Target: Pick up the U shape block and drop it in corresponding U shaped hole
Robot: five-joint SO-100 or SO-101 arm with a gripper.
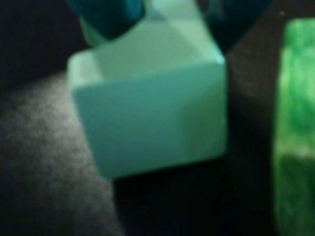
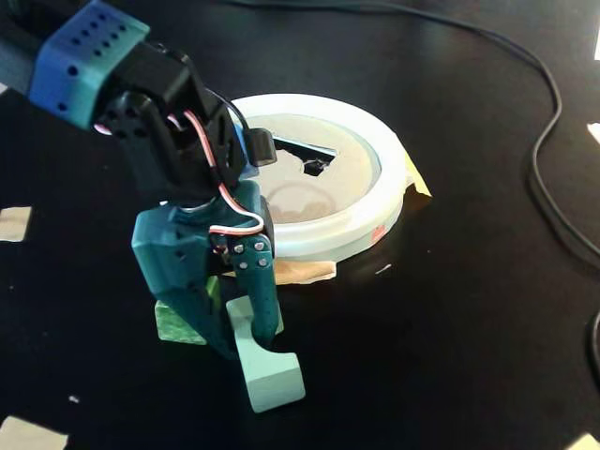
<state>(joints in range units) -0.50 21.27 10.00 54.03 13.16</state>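
Observation:
The pale mint U shape block (image 1: 147,118) fills the wrist view and lies on the black table. My gripper (image 1: 167,24) has a teal finger (image 1: 106,19) on each side of the block's far end, both touching it. In the fixed view the gripper (image 2: 239,333) stands upright over the block (image 2: 272,375), which rests on the table. The tan disc with a white rim (image 2: 375,202) lies behind the arm. The U shaped hole (image 2: 298,147) is partly hidden by the wrist.
A darker green cube (image 2: 180,323) sits just left of the gripper in the fixed view and at the right edge of the wrist view (image 1: 295,132). A black cable (image 2: 539,159) runs along the right. Tape scraps (image 2: 13,223) lie near the table edges.

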